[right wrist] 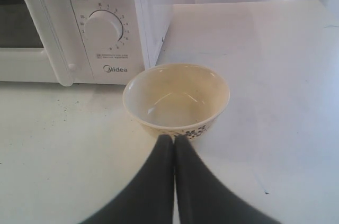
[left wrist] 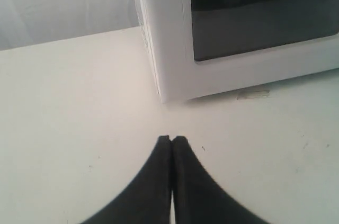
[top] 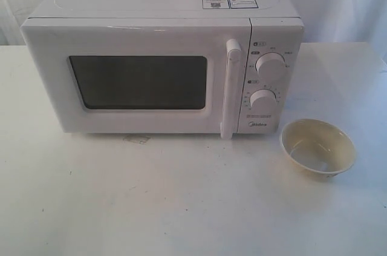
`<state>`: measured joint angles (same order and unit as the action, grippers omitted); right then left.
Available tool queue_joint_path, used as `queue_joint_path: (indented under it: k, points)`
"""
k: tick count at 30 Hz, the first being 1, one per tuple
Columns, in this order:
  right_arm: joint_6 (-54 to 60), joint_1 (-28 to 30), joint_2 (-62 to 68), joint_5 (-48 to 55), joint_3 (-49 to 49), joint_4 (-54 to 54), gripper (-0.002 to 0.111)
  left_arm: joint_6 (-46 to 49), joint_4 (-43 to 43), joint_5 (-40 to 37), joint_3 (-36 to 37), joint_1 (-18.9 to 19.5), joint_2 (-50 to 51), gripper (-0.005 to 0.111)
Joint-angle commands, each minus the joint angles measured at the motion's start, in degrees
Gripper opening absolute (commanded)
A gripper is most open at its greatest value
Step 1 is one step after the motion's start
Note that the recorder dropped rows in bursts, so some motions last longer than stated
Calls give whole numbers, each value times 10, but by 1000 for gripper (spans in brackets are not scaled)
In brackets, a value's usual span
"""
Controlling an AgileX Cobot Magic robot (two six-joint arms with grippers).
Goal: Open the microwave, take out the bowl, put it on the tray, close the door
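A: Where is the bowl at this moment?

B: The bowl (top: 317,146) is not inside. It stands upright and empty on the counter (top: 181,207), near the right front corner of the microwave (top: 163,11) but apart from it. I see no tray in any view.

A: And the door?

B: The door (top: 139,38) is closed flat. Its handle (top: 230,89) is an upright bar at the door's right edge, just beside the dials.

A: What do the fingers hold?

B: Nothing. The left fingers (left wrist: 168,144) are pressed together over the bare counter, near the microwave's left front corner. The right fingers (right wrist: 170,142) are also pressed together, and the bowl lies straight ahead of their tips. I cannot tell if the tips touch its wall.

A: So which arm is nearer?

B: The right one, I think, for the bowl and also for the handle, which lies ahead and to the left of that arm. The fingers must open before any grasp.
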<state>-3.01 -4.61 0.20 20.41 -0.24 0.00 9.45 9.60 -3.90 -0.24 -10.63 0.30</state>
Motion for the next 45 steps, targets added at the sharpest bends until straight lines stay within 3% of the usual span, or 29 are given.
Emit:
queue_joint_path:
  k: [1, 6, 19, 26, 45]
  points:
    - [-3, 5, -2, -3, 2, 0, 0, -25, -11, -65, 2, 2, -3, 0]
    - [-3, 5, -2, -3, 2, 0, 0, -34, -11, -123, 2, 2, -3, 0]
    - [-3, 5, -2, -3, 2, 0, 0, -34, -7, -122, 2, 2, -3, 0]
    - [-3, 5, -2, -3, 2, 0, 0, -51, -7, -123, 2, 61, -3, 0]
    - [-3, 5, -2, -3, 2, 0, 0, -49, -7, -121, 2, 65, -3, 0]
